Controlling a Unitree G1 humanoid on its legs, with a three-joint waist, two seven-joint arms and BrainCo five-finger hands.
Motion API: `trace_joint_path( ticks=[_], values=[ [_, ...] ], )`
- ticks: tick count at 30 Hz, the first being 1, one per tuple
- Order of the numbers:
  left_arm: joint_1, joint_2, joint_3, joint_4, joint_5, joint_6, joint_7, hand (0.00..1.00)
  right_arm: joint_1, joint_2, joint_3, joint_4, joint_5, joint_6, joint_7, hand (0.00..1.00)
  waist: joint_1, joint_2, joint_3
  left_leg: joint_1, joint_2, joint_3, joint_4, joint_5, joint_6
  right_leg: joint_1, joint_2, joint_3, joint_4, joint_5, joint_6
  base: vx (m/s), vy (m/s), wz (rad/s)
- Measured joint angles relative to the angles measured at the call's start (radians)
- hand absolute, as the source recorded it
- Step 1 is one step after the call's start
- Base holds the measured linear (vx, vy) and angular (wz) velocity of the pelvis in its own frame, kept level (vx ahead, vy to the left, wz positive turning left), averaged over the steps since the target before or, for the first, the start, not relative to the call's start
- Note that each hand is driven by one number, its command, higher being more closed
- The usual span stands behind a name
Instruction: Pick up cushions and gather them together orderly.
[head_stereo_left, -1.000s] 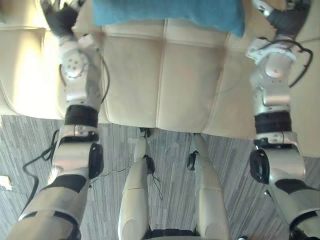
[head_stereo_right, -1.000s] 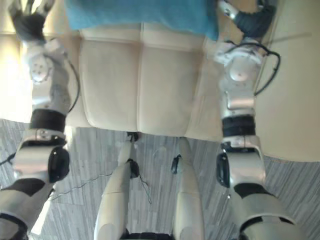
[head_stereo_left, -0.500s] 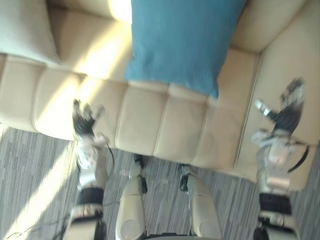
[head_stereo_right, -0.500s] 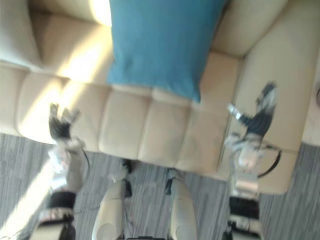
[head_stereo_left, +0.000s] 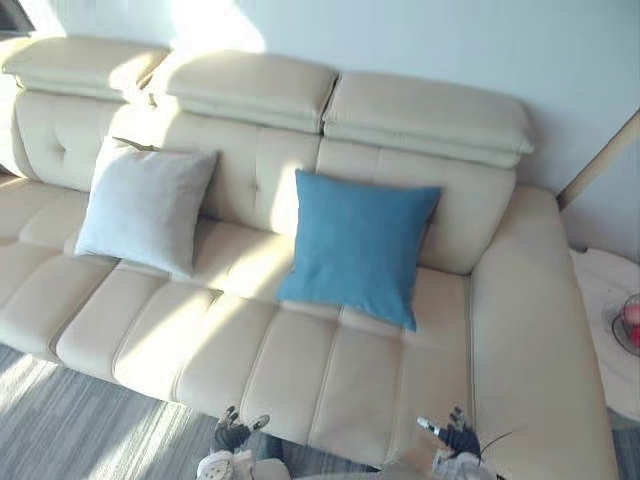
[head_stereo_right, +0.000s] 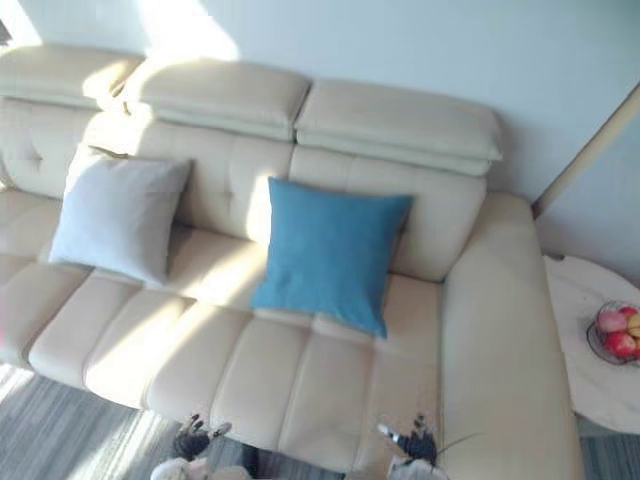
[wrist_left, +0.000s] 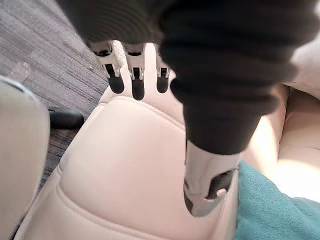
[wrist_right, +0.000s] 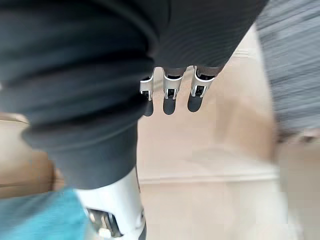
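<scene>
A blue cushion (head_stereo_left: 360, 245) leans upright against the backrest of the cream sofa (head_stereo_left: 300, 365), near its right end. A pale grey cushion (head_stereo_left: 145, 205) leans against the backrest further left, well apart from the blue one. My left hand (head_stereo_left: 232, 435) is low at the seat's front edge, open with its fingers (wrist_left: 135, 82) straight and nothing in it. My right hand (head_stereo_left: 455, 438) is at the front edge near the sofa's right armrest, also open, fingers (wrist_right: 170, 97) straight. A corner of the blue cushion (wrist_left: 270, 210) shows past the left thumb.
A small pale side table (head_stereo_right: 590, 385) stands right of the sofa with a bowl of fruit (head_stereo_right: 618, 335) on it. Grey striped carpet (head_stereo_left: 60, 420) lies before the sofa. The sofa's right end is a wide armrest.
The camera has swung up from the arms and seat front to the whole sofa, bringing the grey cushion into sight. Both hands stay open by the seat's front edge.
</scene>
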Motion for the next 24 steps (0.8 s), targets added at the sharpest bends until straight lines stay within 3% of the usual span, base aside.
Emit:
trace_joint_path(
  ticks=[6,10,12,14,15,16,17,18,20,21,22,23,24],
  values=[
    [-0.012,0.014,-0.006,0.026,0.043,0.004,-0.011,0.00,-0.028,-0.001,0.000,0.046,0.005,0.015,0.005,0.00,-0.022,-0.015,-0.001,0.031,-0.026,0.008,-0.018,0.002,0.003,0.027,-0.009,0.021,-0.023,0.015,0.016,0.04,0.033,-0.04],
    [-0.047,0.023,-0.016,0.036,0.067,0.004,-0.008,0.00,-0.107,0.000,0.002,0.063,0.006,0.017,0.001,0.00,-0.021,-0.027,0.020,-0.004,-0.032,0.068,-0.016,0.007,0.014,-0.052,-0.016,0.083,0.006,0.043,0.020,-0.05,0.060,-0.47],
    [-0.101,0.034,-0.037,0.037,0.067,0.005,-0.004,0.00,-0.141,0.001,0.009,0.056,0.007,0.019,-0.004,0.00,-0.020,-0.038,0.050,-0.087,-0.028,0.092,0.067,-0.016,0.047,-0.131,-0.030,0.074,0.048,0.097,0.027,-0.13,0.076,-0.24],
    [-0.122,0.021,-0.029,0.019,0.066,0.006,0.005,0.00,-0.139,0.002,0.009,0.019,0.009,0.029,-0.014,0.00,-0.008,-0.028,0.062,-0.110,-0.003,0.118,0.112,-0.033,0.071,-0.145,-0.033,0.058,0.075,0.110,0.031,-0.14,0.072,-0.20],
    [-0.135,0.017,-0.017,0.009,0.066,0.006,0.010,0.00,-0.134,0.007,0.020,0.001,0.009,0.032,-0.017,0.00,-0.004,-0.025,0.082,-0.114,-0.004,0.127,0.142,-0.042,0.084,-0.195,-0.065,0.032,0.350,-0.010,0.002,-0.15,0.035,-0.09],
    [-0.137,0.017,-0.013,0.004,0.065,0.006,0.011,0.00,-0.124,0.010,0.024,-0.008,0.009,0.032,-0.017,0.00,-0.004,-0.026,0.081,-0.117,-0.006,0.120,0.156,-0.046,0.089,-0.203,-0.077,0.028,0.461,-0.050,0.004,-0.14,0.007,0.22],
    [-0.135,0.019,-0.009,-0.021,0.063,0.005,0.012,0.00,-0.113,0.016,0.039,-0.014,0.010,0.032,-0.017,0.00,0.000,-0.036,0.075,-0.129,-0.010,0.107,0.187,-0.050,0.095,-0.193,-0.087,0.031,0.647,-0.100,0.032,-0.12,-0.046,0.27],
    [-0.131,0.023,0.001,-0.040,0.059,0.004,0.013,0.00,-0.111,0.024,0.048,-0.014,0.010,0.032,-0.016,0.00,0.014,-0.051,0.065,-0.151,-0.013,0.108,0.215,-0.050,0.095,-0.176,-0.088,0.043,0.732,-0.121,0.059,-0.09,-0.048,0.19],
    [-0.127,0.023,0.020,-0.049,0.049,0.004,0.015,0.00,-0.135,0.032,0.048,-0.016,0.010,0.031,-0.016,0.00,0.031,-0.071,0.053,-0.228,-0.013,0.113,0.287,-0.049,0.096,-0.135,-0.089,0.070,0.745,-0.133,0.081,-0.15,-0.119,-0.07],
    [-0.126,0.013,0.037,-0.049,0.044,0.008,0.018,0.00,-0.157,0.030,0.047,-0.017,0.010,0.030,-0.019,0.00,0.037,-0.075,0.052,-0.268,-0.009,0.119,0.326,-0.049,0.096,-0.104,-0.084,0.082,0.682,-0.167,0.096,-0.26,-0.166,-0.26],
    [-0.123,-0.009,0.047,-0.048,0.042,0.011,0.026,0.00,-0.188,0.019,0.045,-0.019,0.010,0.030,-0.029,0.00,0.053,-0.057,0.063,-0.300,0.015,0.135,0.351,-0.040,0.086,-0.076,-0.049,0.072,0.584,-0.235,0.065,-0.23,-0.106,-0.33],
    [-0.119,-0.020,0.046,-0.048,0.040,0.013,0.028,0.00,-0.196,0.013,0.043,-0.020,0.011,0.030,-0.035,0.00,0.061,-0.043,0.070,-0.301,0.027,0.141,0.348,-0.034,0.078,-0.067,-0.040,0.063,0.547,-0.252,0.053,-0.38,-0.172,-0.53],
    [-0.111,-0.045,0.046,-0.057,0.028,0.011,0.034,0.00,-0.201,0.006,0.042,-0.030,0.014,0.028,-0.048,0.00,0.076,-0.015,0.072,-0.317,0.055,0.149,0.340,-0.008,0.062,-0.037,-0.005,0.039,0.454,-0.285,0.016,-0.32,-0.159,-0.40]
  ],
)
